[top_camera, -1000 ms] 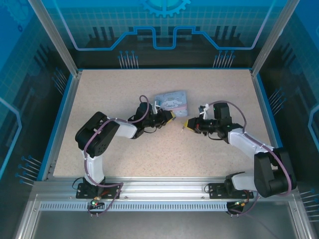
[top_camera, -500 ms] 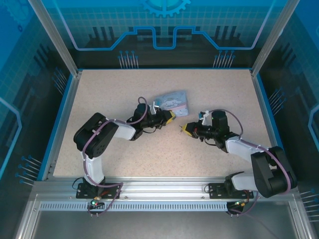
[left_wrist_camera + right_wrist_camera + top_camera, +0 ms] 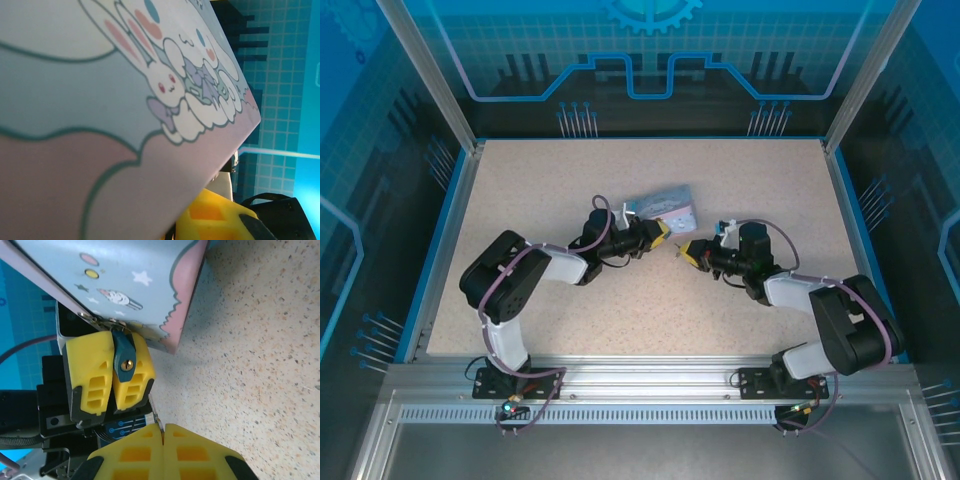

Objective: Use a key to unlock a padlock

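My left gripper (image 3: 662, 231) and my right gripper (image 3: 688, 251) meet almost tip to tip in the middle of the speckled table (image 3: 540, 190). Bare surface runs wide on every side out to the blue rim (image 3: 455, 230). The only crowding is the pastel cartoon tin (image 3: 665, 203), right against my left fingers on their far side.

The padlock (image 3: 121, 356) sits at the tin's near edge by its silver latch, pinched between my left yellow fingertips (image 3: 134, 375). My right wrist camera sees it end-on: the brass keyhole faces my right gripper, and the dark teal body's long axis runs up toward the tin.

My right fingers (image 3: 130, 455) are clenched flat together. A thin metal blade, the key (image 3: 155, 416), sticks out from between them toward the padlock, its tip short of the keyhole and off to one side.

The key's head is buried between my pads. I cannot make out the shackle. My left wrist camera sees mostly the tin's printed lid, with one yellow finger (image 3: 215, 217) cut off at the bottom.
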Robot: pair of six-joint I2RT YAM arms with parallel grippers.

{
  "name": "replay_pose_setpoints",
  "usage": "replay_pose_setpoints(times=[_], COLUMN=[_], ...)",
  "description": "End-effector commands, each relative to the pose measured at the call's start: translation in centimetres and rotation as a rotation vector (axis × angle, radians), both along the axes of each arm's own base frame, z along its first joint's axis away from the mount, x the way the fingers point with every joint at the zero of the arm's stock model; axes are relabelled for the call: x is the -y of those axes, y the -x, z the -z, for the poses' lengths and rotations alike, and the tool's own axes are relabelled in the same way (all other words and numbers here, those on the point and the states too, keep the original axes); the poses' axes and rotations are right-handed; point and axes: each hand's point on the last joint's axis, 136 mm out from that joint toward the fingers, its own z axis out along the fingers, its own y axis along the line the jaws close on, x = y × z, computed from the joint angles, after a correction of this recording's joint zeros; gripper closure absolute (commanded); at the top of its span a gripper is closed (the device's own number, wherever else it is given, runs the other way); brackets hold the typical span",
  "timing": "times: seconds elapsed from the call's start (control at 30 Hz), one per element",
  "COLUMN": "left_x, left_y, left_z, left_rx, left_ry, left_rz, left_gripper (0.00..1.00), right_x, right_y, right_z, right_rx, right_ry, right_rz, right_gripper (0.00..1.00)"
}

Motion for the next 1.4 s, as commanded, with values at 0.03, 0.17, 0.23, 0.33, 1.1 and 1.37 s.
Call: replay_pose_setpoints(times=[0.03,0.17,0.23,0.33,1.1,1.37], left_x=[-0.2,-0.2,-0.2,-0.3,-0.5,-0.5], left_y=[-0.2,-0.3,-0.2,-0.2,0.1,0.1], left_z=[-3.5,-3.8,-3.8,-3.9,-4.0,-4.0], left_rx=[0.09,0.094,0.093,0.095,0.098,0.099], left_ry=[0.086,0.097,0.1,0.101,0.103,0.105], left_rz=[-0.007,-0.01,-0.011,-0.013,-0.011,-0.014], left_gripper=[1.0,1.0,1.0,1.0,1.0,1.0], right_x=[-0.7,-0.8,-0.9,-1.0,-1.8,-2.0], right_y=[-0.4,-0.6,-0.7,-0.9,-1.8,-2.0], right_z=[-0.8,-0.9,-1.0,-1.2,-1.8,-1.9], right_rx=[0.028,0.03,0.03,0.031,0.038,0.039], right_ry=[-0.04,-0.038,-0.039,-0.045,-0.049,-0.05], right_rz=[0.006,0.01,0.011,0.016,0.036,0.033], right_gripper=[1.0,1.0,1.0,1.0,1.0,1.0])
